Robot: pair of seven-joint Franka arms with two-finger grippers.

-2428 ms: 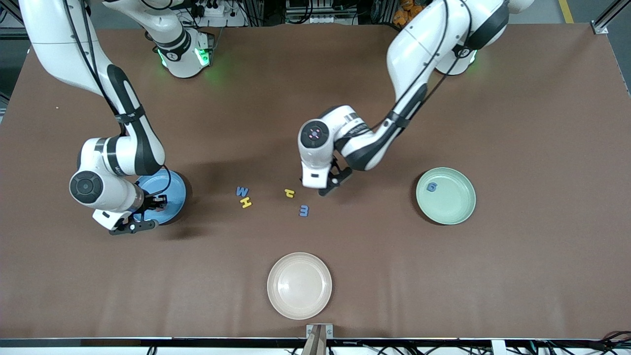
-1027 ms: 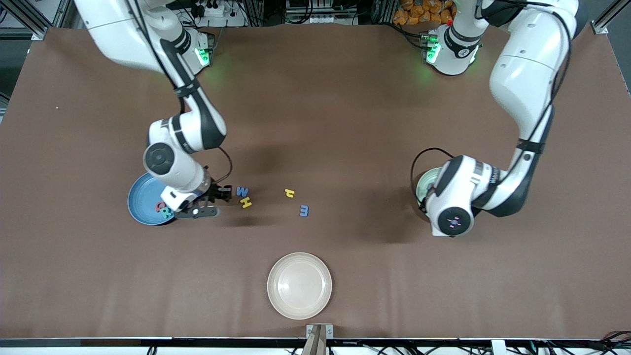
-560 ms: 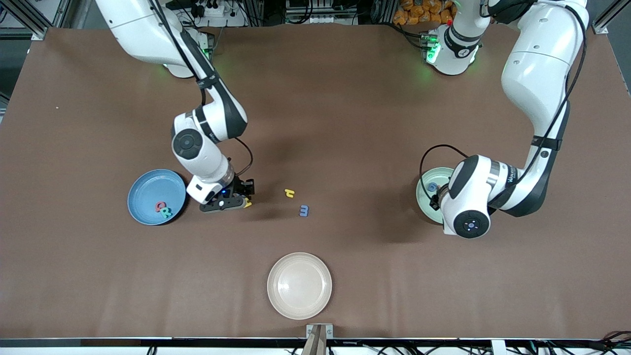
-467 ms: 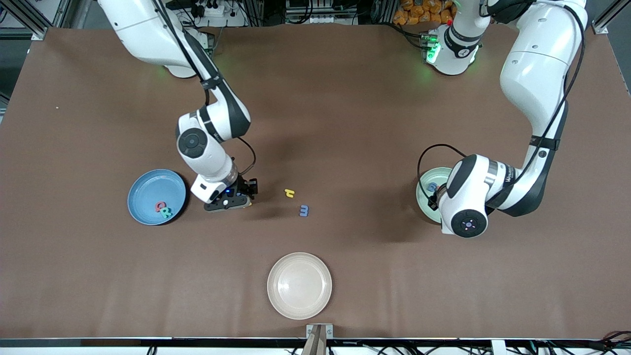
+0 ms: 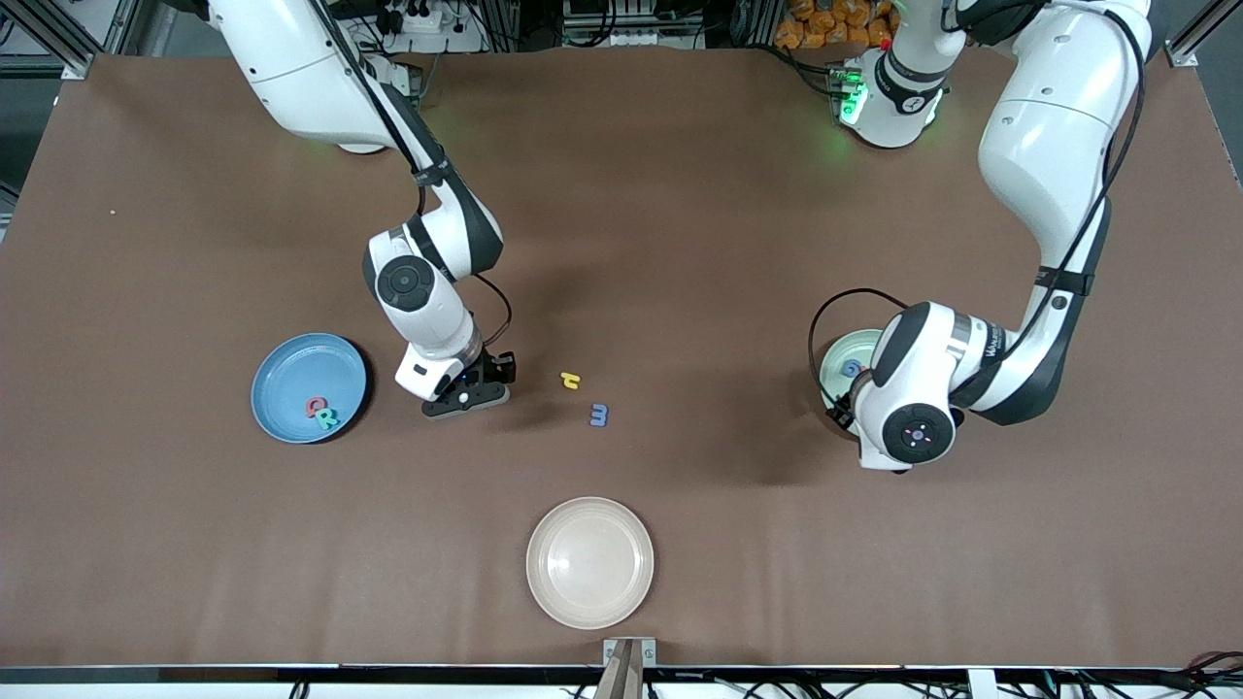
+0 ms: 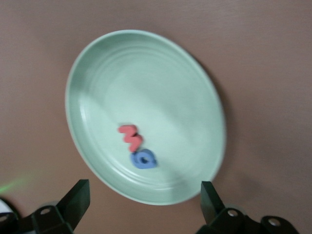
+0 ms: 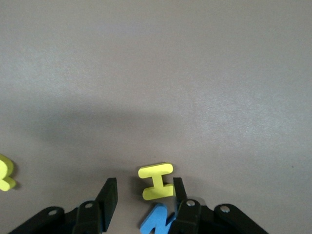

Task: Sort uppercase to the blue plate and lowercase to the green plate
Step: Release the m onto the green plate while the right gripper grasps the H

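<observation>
Front view: taking the cream plate [image 5: 589,562] as landmark, the blue plate [image 5: 282,388] lies farther from the camera toward the right arm's end of the surface [image 5: 680,194] and holds the red Q [image 5: 315,406] and teal R [image 5: 328,418]. The yellow h [image 5: 571,381] and blue m [image 5: 599,415] lie loose, farther from the camera than the cream plate. The right hand [image 5: 466,396] is low beside them. The left hand [image 5: 855,408] hangs over the green plate [image 5: 837,364], where the blue g [image 5: 852,368] shows.

Left wrist view: the left hand's fingers [image 6: 75,202] stand wide apart and empty above the green plate [image 6: 97,73], with the red w [image 6: 130,136] touching the blue g [image 6: 144,159] inside.

Right wrist view: the right hand [image 7: 144,197] is part-open, its fingers straddling the yellow H [image 7: 157,181], with no grip visible yet; the blue W [image 7: 157,220] sits just beside.

These foam letters look light, soft and thin, so a low pinch across the H's bar seems safest.
</observation>
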